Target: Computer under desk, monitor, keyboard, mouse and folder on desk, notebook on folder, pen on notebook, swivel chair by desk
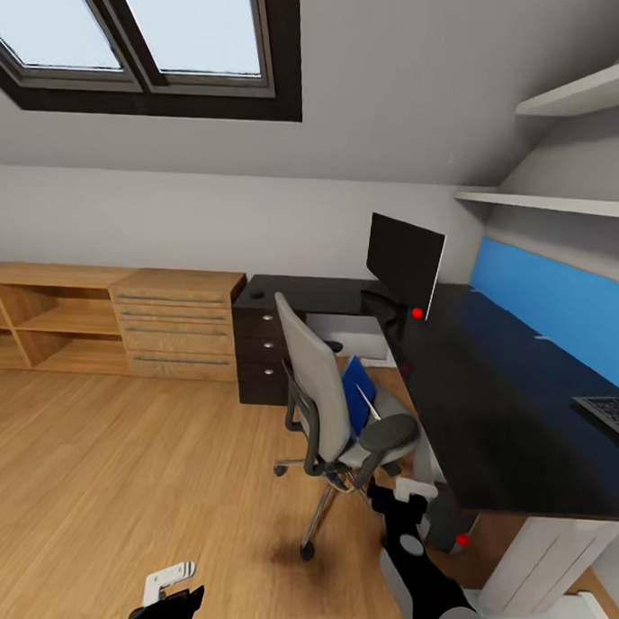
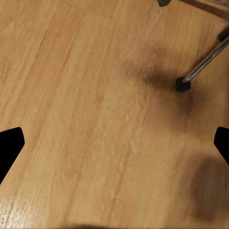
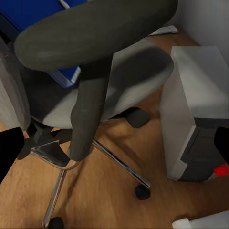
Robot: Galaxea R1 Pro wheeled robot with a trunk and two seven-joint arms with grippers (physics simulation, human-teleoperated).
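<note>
The black L-shaped surface (image 1: 485, 416) carries the monitor (image 1: 404, 258) and keyboard (image 1: 608, 413), the swivel chair (image 1: 328, 409) just beside it holds the blue folder (image 1: 357, 393), and both the left pincer (image 2: 114, 145) and right pincer (image 3: 114, 148) gape empty.

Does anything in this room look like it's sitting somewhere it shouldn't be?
Yes. A blue folder is propped against the backrest on the seat of the swivel chair, with a thin pale pen leaning across it. Office papers on a chair seat look misplaced, since the black desk right beside it has bare surface.
</note>
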